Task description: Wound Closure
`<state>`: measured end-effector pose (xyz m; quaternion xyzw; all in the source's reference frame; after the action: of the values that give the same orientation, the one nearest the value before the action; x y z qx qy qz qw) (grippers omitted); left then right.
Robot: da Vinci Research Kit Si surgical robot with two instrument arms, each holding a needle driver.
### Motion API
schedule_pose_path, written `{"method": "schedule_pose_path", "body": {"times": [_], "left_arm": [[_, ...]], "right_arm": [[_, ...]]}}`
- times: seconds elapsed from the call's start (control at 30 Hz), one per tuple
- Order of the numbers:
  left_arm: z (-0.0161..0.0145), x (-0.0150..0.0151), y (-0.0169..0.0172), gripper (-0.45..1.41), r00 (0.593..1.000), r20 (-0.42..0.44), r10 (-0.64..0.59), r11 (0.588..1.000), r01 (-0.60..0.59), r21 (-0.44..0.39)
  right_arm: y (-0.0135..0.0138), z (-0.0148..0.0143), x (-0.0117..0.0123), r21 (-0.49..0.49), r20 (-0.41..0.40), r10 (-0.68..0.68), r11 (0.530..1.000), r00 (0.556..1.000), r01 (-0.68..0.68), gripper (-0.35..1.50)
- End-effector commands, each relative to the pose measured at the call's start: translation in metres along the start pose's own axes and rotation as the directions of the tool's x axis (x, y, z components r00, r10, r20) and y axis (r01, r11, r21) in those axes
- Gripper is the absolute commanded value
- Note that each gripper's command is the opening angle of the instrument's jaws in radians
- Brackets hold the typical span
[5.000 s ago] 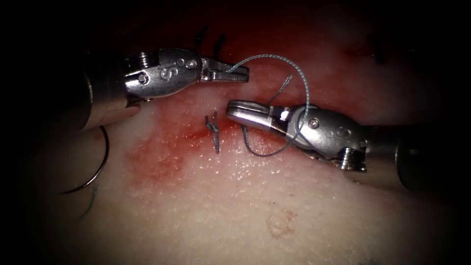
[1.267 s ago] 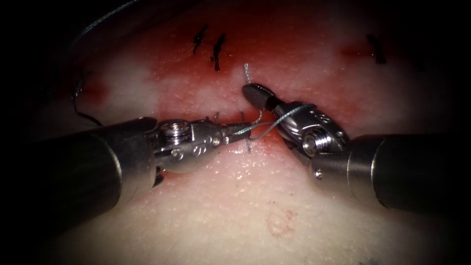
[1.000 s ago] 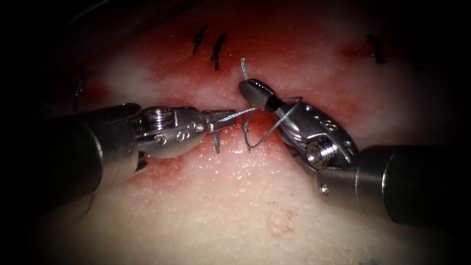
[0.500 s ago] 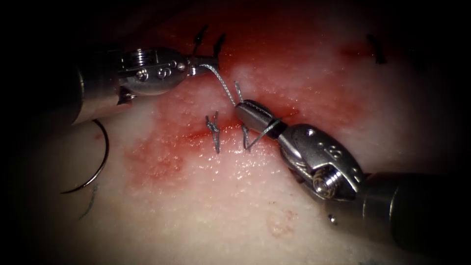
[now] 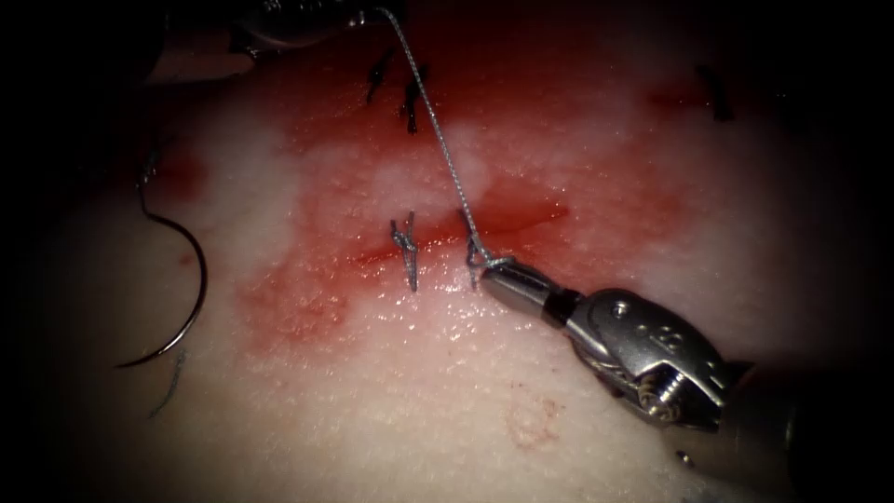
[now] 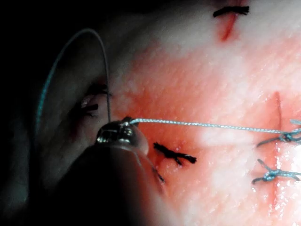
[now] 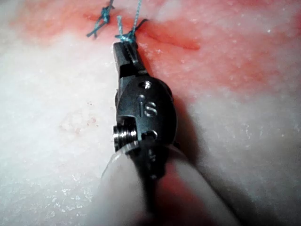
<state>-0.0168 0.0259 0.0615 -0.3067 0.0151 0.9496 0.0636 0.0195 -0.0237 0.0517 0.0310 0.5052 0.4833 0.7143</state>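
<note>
Thread (image 5: 445, 154) is seen stretched taut in a straight line from the knot (image 5: 478, 257) at the cut (image 5: 447, 237) in the centre of the endoscope frame up to the left tool (image 5: 307, 13) at the upper left edge. That line is the relation that matters: the strand's long axis runs up and slightly left from the knot, with the left tool at its far end and the right tool (image 5: 494, 273) at its near end, touching the knot. The right tool is by far the nearer to the cut.

Its jaws are closed on the short end of thread just beside the knot, on the lower edge of the cut; its shaft enters from the lower right and is laid low across the tissue (image 5: 447, 410). In the left wrist view the left tool (image 6: 123, 126) is seen clamped on the thread (image 6: 207, 125), which leads straight off toward the knot (image 6: 286, 137).

Compared with half a second ago, the two tools have been drawn further apart and the loop has been pulled down snug.

No needle is held by either tool. The needle (image 5: 186, 298) lies free on the tissue at the left of the frame, well apart from the cut, its curve bowed toward the right. An earlier finished stitch (image 5: 407, 250) sits just left of the knot.
</note>
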Motion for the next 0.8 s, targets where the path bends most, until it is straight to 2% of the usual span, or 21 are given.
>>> {"method": "schedule_pose_path", "body": {"times": [0.03,0.2,0.4,0.67,0.8], "left_arm": [[0.0009,0.0,-0.0009,-0.45,1.0,-0.002,0.001,1.0,-0.001,0.005],[0.0017,-0.0003,-0.0027,-0.45,1.0,-0.003,-0.009,1.0,0.01,0.019],[0.0023,-0.0007,-0.0052,-0.45,1.0,-0.003,-0.015,0.999,0.015,0.042],[0.0029,-0.0011,-0.0078,-0.45,1.0,-0.002,-0.029,0.996,0.029,0.078],[0.0033,-0.0008,-0.0084,-0.45,0.999,0.005,-0.038,0.995,0.038,0.096]], "right_arm": [[-0.0003,0.0003,-0.0012,0.006,0.003,-0.001,1.0,1.0,0.001,-0.35],[-0.0003,0.0005,-0.0014,0.047,0.005,-0.071,0.996,0.997,0.071,-0.35],[-0.0003,0.0005,-0.0014,0.166,-0.033,-0.213,0.962,0.976,0.216,-0.35],[0.0,0.0009,-0.0012,0.296,-0.16,-0.41,0.848,0.898,0.44,-0.35],[0.0005,0.0013,-0.001,0.294,-0.199,-0.437,0.827,0.877,0.479,-0.35]]}}
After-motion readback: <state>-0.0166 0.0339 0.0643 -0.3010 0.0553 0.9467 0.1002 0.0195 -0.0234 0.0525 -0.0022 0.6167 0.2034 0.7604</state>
